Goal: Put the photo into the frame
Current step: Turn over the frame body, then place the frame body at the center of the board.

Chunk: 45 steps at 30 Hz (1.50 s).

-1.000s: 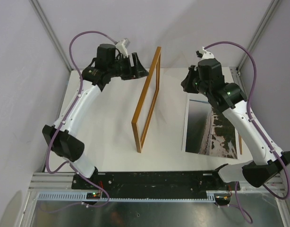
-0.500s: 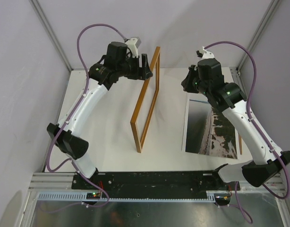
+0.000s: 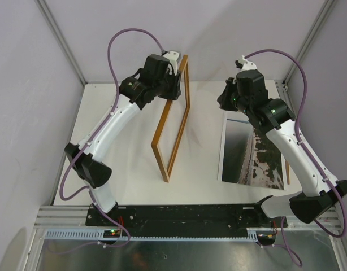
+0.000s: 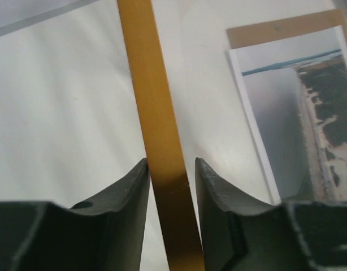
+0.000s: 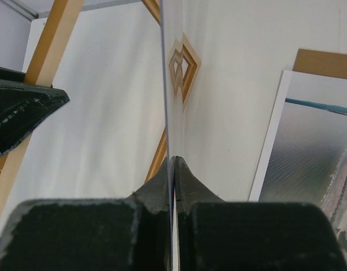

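The wooden frame [image 3: 159, 164] stands upright on edge mid-table. My left gripper [image 3: 177, 84] is open at its upper far end, one finger on each side of the rail [image 4: 151, 84], with a small gap on the right side. The photo [image 3: 250, 152] lies flat at the right on the brown backing board [image 3: 287, 169]; it also shows in the left wrist view [image 4: 298, 113] and the right wrist view [image 5: 315, 152]. My right gripper [image 3: 223, 99] is shut on a thin clear sheet [image 5: 165, 68], seen edge-on, held upright above the table beside the photo's far end.
White side walls and metal posts close in the table at left, right and back. The backing board's far edge [image 4: 286, 28] sticks out beyond the photo. The arm bases sit on the black rail [image 3: 185, 214] at the near edge.
My left arm has swung right and its open jaws now straddle the frame's rail. The frame's near top corner has shifted slightly left. The right arm has not moved.
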Each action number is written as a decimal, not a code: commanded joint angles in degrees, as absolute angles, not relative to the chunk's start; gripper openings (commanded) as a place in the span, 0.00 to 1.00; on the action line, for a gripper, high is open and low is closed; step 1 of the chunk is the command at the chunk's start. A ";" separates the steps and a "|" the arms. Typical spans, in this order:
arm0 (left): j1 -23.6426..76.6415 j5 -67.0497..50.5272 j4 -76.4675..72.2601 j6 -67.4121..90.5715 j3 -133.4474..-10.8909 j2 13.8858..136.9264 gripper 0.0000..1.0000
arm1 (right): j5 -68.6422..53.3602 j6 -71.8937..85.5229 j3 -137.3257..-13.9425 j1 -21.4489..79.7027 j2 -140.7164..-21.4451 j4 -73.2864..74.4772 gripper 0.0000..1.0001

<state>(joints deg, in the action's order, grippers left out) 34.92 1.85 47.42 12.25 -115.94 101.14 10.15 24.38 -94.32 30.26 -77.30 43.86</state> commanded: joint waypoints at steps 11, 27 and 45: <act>24.54 2.36 48.54 13.47 -122.67 103.46 0.00 | 14.75 21.73 -99.70 27.97 -74.00 47.10 0.00; 8.67 -25.94 11.56 39.26 -81.70 92.80 0.00 | 9.49 21.72 -100.75 18.74 -70.73 47.08 0.00; 3.25 -27.37 -10.23 40.42 -50.45 93.03 0.10 | 3.57 22.99 -96.57 15.95 -70.01 42.72 0.00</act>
<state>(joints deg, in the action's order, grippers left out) 4.27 -29.82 -9.28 45.58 -52.21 90.91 5.56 22.46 -97.17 16.38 -71.92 47.27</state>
